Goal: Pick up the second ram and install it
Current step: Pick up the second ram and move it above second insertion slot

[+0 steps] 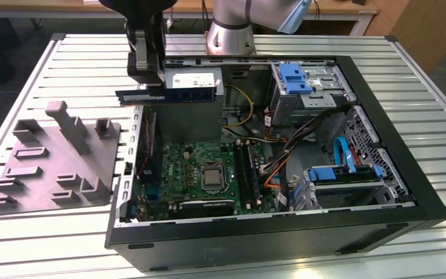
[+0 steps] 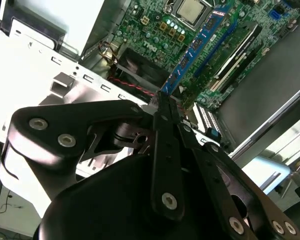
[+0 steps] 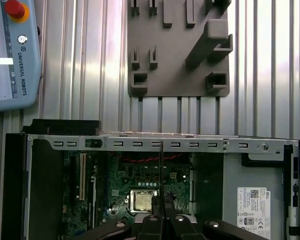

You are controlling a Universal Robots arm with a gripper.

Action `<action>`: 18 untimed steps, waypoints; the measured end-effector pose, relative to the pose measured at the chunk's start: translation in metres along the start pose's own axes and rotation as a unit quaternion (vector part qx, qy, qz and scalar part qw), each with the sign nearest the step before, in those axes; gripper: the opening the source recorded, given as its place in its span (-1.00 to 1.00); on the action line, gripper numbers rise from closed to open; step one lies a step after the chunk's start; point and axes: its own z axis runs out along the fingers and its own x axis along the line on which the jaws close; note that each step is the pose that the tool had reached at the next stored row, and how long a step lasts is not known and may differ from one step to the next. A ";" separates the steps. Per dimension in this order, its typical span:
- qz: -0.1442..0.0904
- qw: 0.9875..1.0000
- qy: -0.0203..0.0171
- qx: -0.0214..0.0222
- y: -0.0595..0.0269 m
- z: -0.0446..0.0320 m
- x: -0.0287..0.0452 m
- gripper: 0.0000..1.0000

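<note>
My gripper (image 1: 147, 87) is shut on the second ram (image 1: 169, 94), a long flat stick with a blue face, held level and on edge. It hangs above the open computer case (image 1: 285, 232), over the rear wall on the exterior view's left. In the second wrist view the ram (image 2: 200, 42) runs out from the gripper (image 2: 162, 107) over the green motherboard (image 2: 155, 20) and its long black socket strips (image 2: 235, 55). The first wrist view shows the ram (image 3: 160, 170) edge-on as a thin dark line above the processor (image 3: 142, 200).
A grey moulded fixture tray (image 1: 53, 157) lies on the slatted table, on the exterior view's left of the case. Inside the case are cables (image 1: 285, 151), blue drive brackets (image 1: 294, 78) and the power supply (image 1: 192, 110). A teach pendant (image 3: 10, 50) lies on the table.
</note>
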 end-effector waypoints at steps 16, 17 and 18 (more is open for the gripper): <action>0.000 1.000 0.000 0.000 -0.0358 -0.0009 0.0003 -0.77; 0.000 1.000 0.000 0.000 -0.0389 -0.0010 0.0004 -0.77; 0.000 1.000 0.000 0.000 -0.0419 -0.0010 0.0004 -0.77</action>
